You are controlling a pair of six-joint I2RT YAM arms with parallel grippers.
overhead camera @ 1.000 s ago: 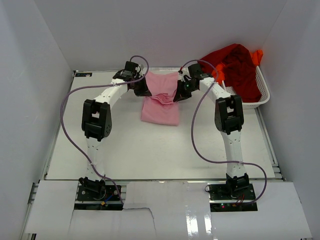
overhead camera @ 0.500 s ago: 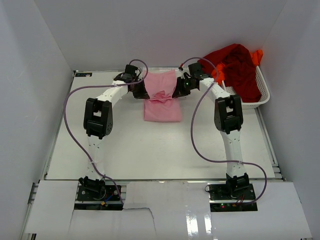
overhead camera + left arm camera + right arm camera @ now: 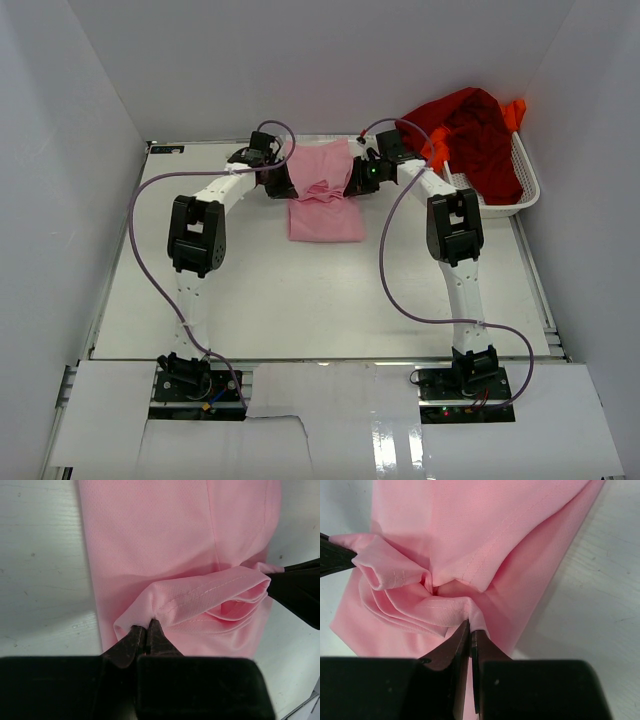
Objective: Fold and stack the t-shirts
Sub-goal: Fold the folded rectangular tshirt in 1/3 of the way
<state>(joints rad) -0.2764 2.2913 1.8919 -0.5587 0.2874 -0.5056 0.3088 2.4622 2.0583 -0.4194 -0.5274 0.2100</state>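
Enclosing the white worktop (image 3: 250, 300) are plain white walls (image 3: 320, 60). Three shirts: one pink t-shirt (image 3: 325, 215) lies mid far edge, and one dark red t-shirt (image 3: 470, 135) and one orange t-shirt (image 3: 516, 112) fill one basket (image 3: 520, 190) at the far right corner. Both arms reach forward with elbows raised. The left gripper (image 3: 146, 627) and right gripper (image 3: 470, 630) each pinch a pink fold.

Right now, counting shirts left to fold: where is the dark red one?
Top view: the dark red t-shirt is heaped in the white basket at the far right, beyond the right tool pinching the pink t-shirt.
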